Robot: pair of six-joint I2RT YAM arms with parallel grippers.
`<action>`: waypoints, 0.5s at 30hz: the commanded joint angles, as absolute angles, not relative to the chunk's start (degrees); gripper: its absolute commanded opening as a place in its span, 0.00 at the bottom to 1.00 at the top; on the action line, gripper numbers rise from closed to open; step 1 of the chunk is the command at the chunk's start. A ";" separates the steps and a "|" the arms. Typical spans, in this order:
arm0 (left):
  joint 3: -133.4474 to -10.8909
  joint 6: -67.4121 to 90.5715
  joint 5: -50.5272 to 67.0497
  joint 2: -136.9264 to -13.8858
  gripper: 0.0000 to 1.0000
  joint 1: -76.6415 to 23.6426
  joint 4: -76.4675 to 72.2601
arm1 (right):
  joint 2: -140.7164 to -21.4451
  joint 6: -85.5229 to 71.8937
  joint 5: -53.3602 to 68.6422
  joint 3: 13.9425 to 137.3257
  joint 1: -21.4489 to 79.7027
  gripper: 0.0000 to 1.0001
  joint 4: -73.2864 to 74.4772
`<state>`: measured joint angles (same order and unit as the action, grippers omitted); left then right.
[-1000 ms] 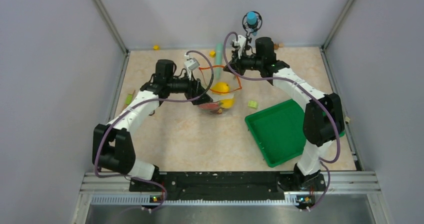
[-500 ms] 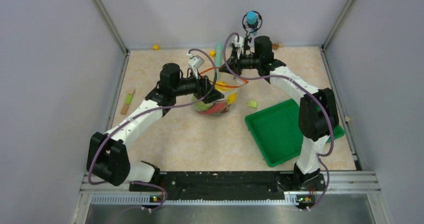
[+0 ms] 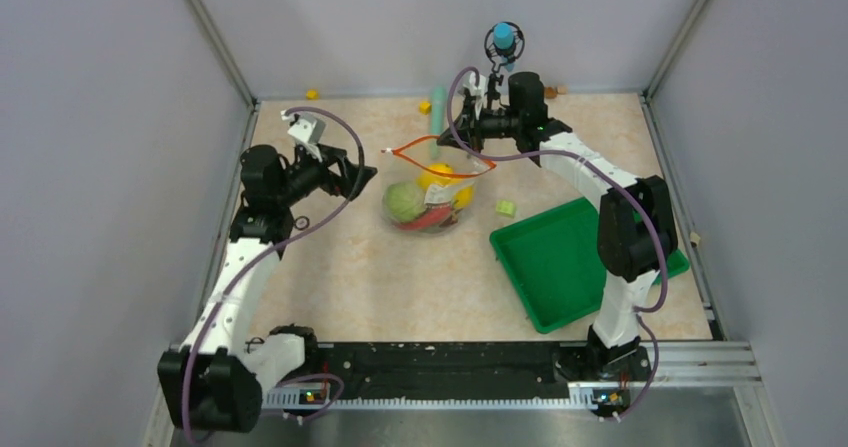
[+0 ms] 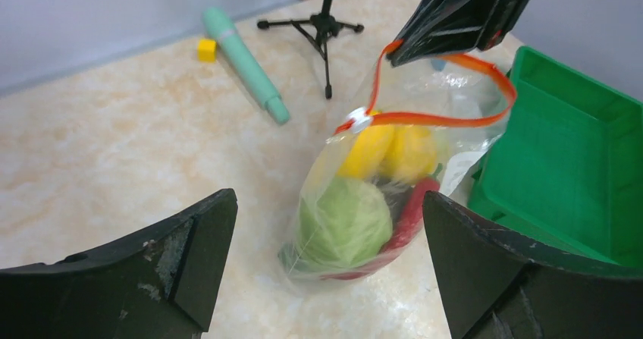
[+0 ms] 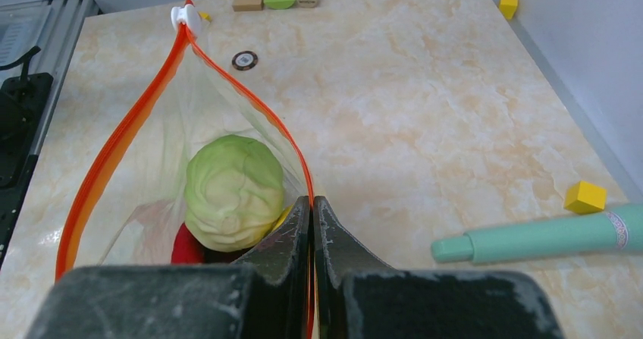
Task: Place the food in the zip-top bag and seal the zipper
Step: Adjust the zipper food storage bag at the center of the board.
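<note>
Right wrist view: clamped shut on the zipper (image 5: 114, 157) with the right gripper (image 5: 312, 202), fingers pressed flat together over the orange-red strip partway along one side of the mouth. Raised that side off the table (image 3: 330, 267), leaving the bag (image 3: 428, 212) to hang below, bottom resting on the table around the middle, left of the green tray (image 3: 555, 262) and near it. Pulled the mouth into a wide loop by this hold; found it gaping along nearly its whole length, not yet sealed.

Found the food (image 3: 405, 202) heaped low in the bag, as suits a hanging hold: cabbage (image 5: 233, 191), yellow pieces (image 4: 387, 149), red chili (image 4: 413, 206). Could not make out garlic or a dark red piece through the crumpled plastic; perhaps hidden under the rest.

Kept the left gripper (image 3: 358, 170) moving well to the left of the bag, fingers spread fully wide, holding nothing, pointed toward the bag. Judged this a ready stance: free to come in for the slider, turned toward that side, with the right grip bracing the strip against the pull. Needed care there, the plastic being floppy and the slider small. Saw a teal stick (image 5: 531, 236) and a small yellow block (image 5: 584, 196) lying far on the table, beyond the bag, no part of the food.
</note>
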<state>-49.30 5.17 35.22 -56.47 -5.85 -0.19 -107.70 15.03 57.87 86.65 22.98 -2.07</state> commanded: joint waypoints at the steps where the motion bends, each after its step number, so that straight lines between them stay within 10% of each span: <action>1: -47.25 7.15 52.20 -64.73 0.97 -1.67 -9.98 | -104.97 15.81 60.22 86.25 23.01 0.00 -3.19; 15: -53.01 9.01 64.25 -81.26 0.93 -1.26 -23.28 | -103.87 13.22 62.04 85.29 23.08 0.00 -2.61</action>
<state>-51.77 5.93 60.16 -79.44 -1.63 -11.84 -107.53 14.00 59.16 85.73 22.98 -1.63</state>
